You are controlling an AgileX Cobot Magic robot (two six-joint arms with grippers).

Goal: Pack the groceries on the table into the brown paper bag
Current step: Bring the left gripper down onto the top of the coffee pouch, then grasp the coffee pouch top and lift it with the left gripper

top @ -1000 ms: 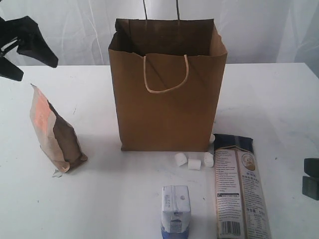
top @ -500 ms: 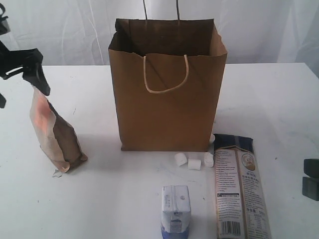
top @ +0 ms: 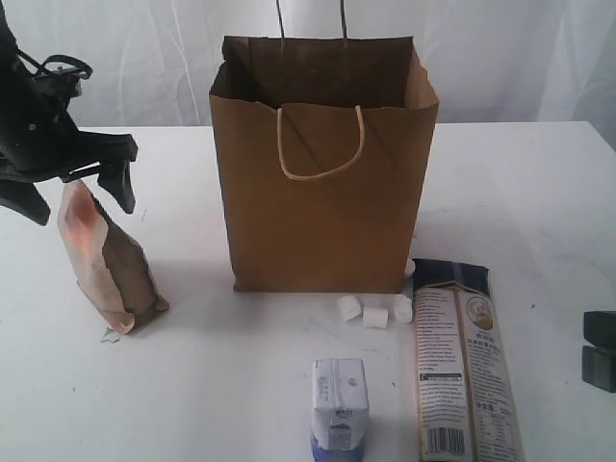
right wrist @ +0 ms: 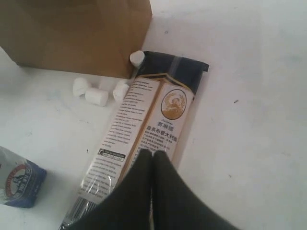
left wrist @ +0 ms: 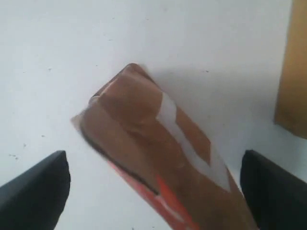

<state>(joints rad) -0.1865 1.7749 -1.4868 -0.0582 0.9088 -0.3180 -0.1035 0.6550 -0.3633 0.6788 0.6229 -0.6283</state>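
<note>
Straddling the top edge of the brown-orange pouch [top: 106, 265], your left gripper [top: 83, 206] hangs released, jaws spread wide with a finger on either side; no contact shows. The pouch stands on the table [top: 212, 385] at about 9 o'clock from the brown paper bag [top: 322, 192], apart from it. Its long axis leans, top toward 11 o'clock, base toward 5. From the wrist view it sits centred between the fingers, so a straight descent should meet it. The left arm is clearly nearer. Your right gripper [right wrist: 152, 158] is clenched on nothing, off to the right of the long dark-topped packet [right wrist: 144, 129] at 5 o'clock from the bag. The bag stands upright, mouth open; you cannot see what is inside.
</note>
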